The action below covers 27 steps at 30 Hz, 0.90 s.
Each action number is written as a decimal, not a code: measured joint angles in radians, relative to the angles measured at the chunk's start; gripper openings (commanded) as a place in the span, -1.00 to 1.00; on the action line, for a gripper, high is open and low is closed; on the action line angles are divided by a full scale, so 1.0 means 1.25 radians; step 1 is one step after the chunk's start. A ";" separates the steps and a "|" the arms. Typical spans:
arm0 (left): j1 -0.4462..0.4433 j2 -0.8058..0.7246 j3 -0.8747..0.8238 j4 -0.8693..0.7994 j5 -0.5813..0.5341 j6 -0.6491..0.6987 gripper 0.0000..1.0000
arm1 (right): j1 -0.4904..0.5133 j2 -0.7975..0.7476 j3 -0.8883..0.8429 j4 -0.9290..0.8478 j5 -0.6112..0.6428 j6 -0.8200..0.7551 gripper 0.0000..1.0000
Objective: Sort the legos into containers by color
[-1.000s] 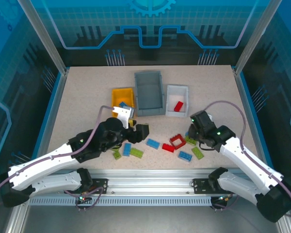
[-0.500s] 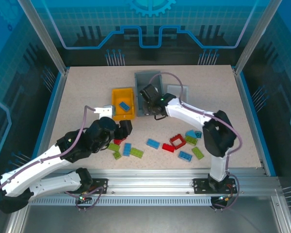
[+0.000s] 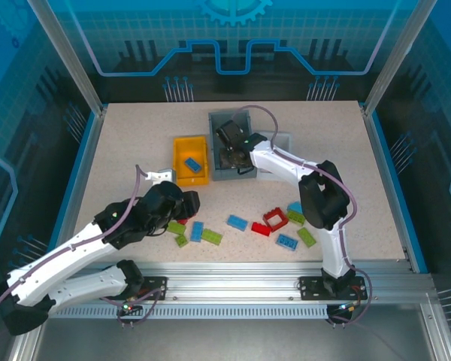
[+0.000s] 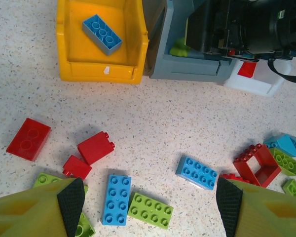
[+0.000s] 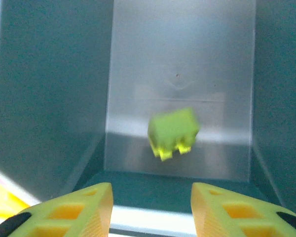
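On the worktop [image 3: 120,150], the grey bin [image 3: 240,115] had the right hand [image 5: 150,192] poised over its near end, jaws partly apart and empty, the left hand [image 4: 150,200] spread wide and empty above loose legos [image 4: 117,199] nearer than the bin, and a lime green brick [image 5: 172,132] inside it, just beyond the right fingertips.

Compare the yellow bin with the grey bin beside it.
Colour: the yellow bin is yellow-orange, the grey bin dull grey.
Size: the grey bin is clearly larger than the yellow bin.
Contents: the yellow bin holds a blue brick, the grey bin a lime green brick.
The right hand hangs open over the grey bin; the yellow bin has no hand over it.
Both are open rectangular bins standing side by side.
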 measured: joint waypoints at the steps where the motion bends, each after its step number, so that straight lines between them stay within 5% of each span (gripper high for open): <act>1: 0.002 0.004 0.000 0.000 0.005 0.000 0.48 | 0.003 -0.004 0.000 -0.004 0.002 -0.001 -0.03; 6: 0.010 0.031 0.000 0.003 0.037 -0.002 0.46 | 0.016 -0.086 -0.032 -0.016 0.027 -0.007 -0.06; 12: 0.007 0.145 0.000 0.051 0.129 -0.073 0.40 | 0.052 -0.374 -0.230 0.033 0.067 -0.045 0.03; 19: -0.042 0.345 0.005 0.137 0.194 -0.330 0.42 | 0.103 -0.775 -0.602 0.120 -0.013 -0.160 0.21; 27: -0.062 0.607 0.158 0.120 0.268 -0.605 0.46 | 0.116 -1.023 -0.681 0.037 -0.058 -0.189 0.25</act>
